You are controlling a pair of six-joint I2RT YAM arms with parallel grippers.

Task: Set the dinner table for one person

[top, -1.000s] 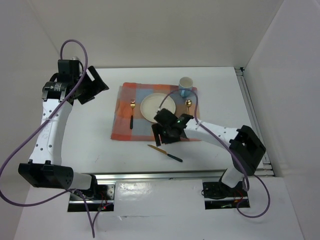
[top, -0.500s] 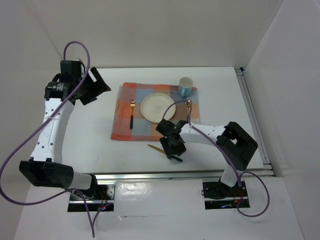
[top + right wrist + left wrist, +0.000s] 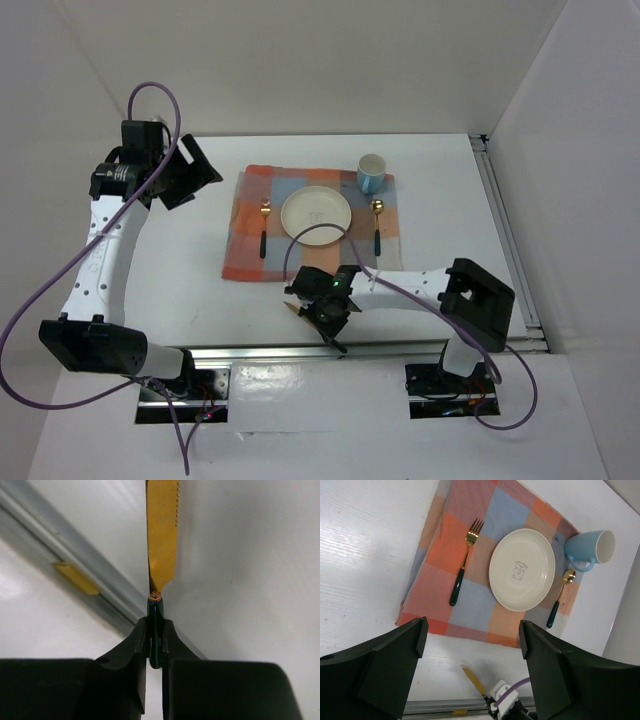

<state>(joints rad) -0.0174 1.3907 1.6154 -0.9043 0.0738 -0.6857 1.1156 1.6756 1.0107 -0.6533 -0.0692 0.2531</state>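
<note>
Where the white tabletop fills the work area in front of both arm bases, an orange-and-grey checked mat lies on its central far part. A cream plate sits at the middle of the mat. A gold fork with a dark handle lies just left of the plate, and a gold spoon with a dark handle lies just right of it. A light blue mug stands at the far right corner of the mat. The knife is off the mat, over the bare tabletop between the mat's near edge and the metal rail along the near side. Its gold serrated blade points away from the right tool. The right tool is closed, and its two fingers pinch the middle of the knife's dark green handle. Whether the blade touches the surface cannot be determined. The left tool is raised above the far left part of the tabletop, with its fingers spread wide and nothing between them.
</note>
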